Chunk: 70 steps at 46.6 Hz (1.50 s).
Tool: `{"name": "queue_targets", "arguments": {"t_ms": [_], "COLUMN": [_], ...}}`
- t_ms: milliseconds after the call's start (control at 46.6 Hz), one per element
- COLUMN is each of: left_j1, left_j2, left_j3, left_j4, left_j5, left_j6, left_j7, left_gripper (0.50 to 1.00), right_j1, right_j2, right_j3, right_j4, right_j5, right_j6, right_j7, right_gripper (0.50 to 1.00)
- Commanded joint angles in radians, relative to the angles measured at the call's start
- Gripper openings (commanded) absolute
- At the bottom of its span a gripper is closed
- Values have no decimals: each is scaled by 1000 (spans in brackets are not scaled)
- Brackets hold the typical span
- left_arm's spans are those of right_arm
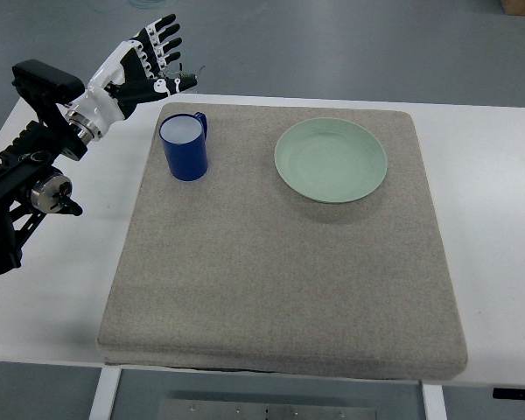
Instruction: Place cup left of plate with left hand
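Near edge: white bench carrying a grey felt mat; the mat's front half is bare.

Mid-field, left: dark links of the left arm come in from the left edge, beside the mat but not over it.

Further back on the mat: blue cup, upright, handle turned toward the far right, standing near the mat's far-left corner. Pale green plate to its right, well apart from it, with bare mat between. As things lie, the cup already sits left of the plate.

Far left: left hand, black and white, raised beyond the mat's far-left corner. Fingers spread and extended, holding nothing, pointing away from the cup.

Key relation: the cup lies nearer the camera and a little to the right of the hand, close but not touching. Its long axis is vertical. The left hand is the only hand in view, so it is the nearer one.

Judgement: placement looks done and the hand looks clear of the cup.
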<state>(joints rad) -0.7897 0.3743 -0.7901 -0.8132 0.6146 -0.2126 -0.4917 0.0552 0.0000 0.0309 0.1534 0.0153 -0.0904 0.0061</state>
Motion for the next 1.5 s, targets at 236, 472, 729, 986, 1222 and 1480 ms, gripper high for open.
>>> {"name": "queue_targets", "arguments": {"t_ms": [236,472,729,986,1222,1480], "left_j1": [-68,-111,-132,-141,-152,-154], "left_j2": [-52,-117,-167,-184,-179,-169], "left_j3": [-31,-29,-29,-26,-15,-15], "left_j4": [12,34,157,181,181,181], "left_j5": [-347,-492,-676,-734,-724,-720], "left_j6": [62,177,196,199,180,160], "left_j7": [15,41,113,208,216,214], "left_gripper": [994,994,994,994,994,994], "right_j1": [0,0,0,0,0,0], "right_j2": [0,0,0,0,0,0], "right_j3": [0,0,0,0,0,1], "right_j4": [0,0,0,0,0,0], "right_j5": [0,0,0,0,0,0], "right_j6": [0,0,0,1,0,0], "right_j7": [0,0,0,0,0,0], "right_gripper": [934,934,934,934,934,934]}}
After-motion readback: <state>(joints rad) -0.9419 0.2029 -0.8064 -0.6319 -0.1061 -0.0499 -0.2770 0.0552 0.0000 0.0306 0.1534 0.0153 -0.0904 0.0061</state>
